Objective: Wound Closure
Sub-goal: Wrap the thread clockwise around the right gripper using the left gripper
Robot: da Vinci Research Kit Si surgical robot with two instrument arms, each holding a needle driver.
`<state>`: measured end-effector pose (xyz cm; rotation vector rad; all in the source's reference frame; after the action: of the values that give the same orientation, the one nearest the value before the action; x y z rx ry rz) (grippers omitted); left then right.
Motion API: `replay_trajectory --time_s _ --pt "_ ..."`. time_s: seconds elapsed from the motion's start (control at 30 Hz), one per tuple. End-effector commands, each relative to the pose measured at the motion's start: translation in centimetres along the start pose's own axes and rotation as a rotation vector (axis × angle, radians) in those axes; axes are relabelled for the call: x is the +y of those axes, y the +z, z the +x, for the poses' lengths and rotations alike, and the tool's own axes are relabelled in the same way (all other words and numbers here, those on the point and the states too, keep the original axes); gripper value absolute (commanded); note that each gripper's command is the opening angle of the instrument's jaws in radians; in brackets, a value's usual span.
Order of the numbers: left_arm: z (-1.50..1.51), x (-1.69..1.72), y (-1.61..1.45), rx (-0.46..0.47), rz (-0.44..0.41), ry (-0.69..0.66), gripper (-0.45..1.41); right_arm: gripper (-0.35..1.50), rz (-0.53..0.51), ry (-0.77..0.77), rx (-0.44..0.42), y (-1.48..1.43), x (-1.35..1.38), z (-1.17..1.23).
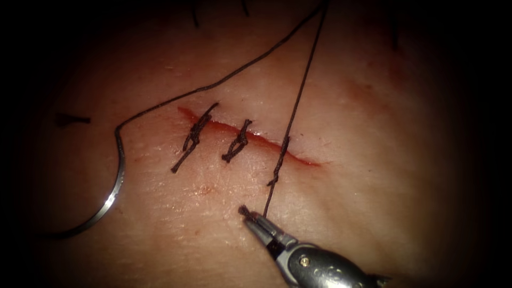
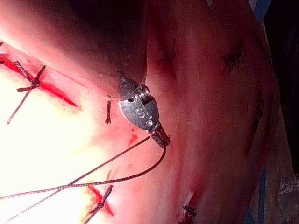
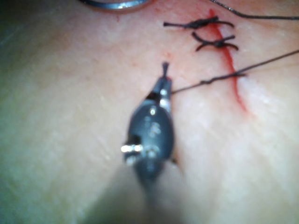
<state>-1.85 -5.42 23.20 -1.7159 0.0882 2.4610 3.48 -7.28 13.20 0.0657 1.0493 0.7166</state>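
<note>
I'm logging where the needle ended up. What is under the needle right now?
Bare tissue left of the cut. The needle lies flat on it, not driven in, held by neither tool. The right tool is shut on the thread; the left tool holds thread too.

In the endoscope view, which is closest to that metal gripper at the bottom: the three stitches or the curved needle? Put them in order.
From the right gripper, shut on the thread:
1. Right stitch, just above it.
2. Middle stitch.
3. Left stitch.
4. Needle, lying free on the tissue, far left.
</note>
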Motion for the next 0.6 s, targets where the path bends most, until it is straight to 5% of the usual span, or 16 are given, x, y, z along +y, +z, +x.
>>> replay_trajectory --time_s 0.03,0.6 --pt "-0.04 0.0 0.08 -0.001 0.005 0.003 -0.45 -0.35 0.001 0.004 0.003 0.02 -0.02 0.0" --pt "-0.02 -0.07 0.32 -0.037 0.023 0.036 -0.45 -0.35 0.053 -0.023 -0.028 0.17 -0.33 -0.27"
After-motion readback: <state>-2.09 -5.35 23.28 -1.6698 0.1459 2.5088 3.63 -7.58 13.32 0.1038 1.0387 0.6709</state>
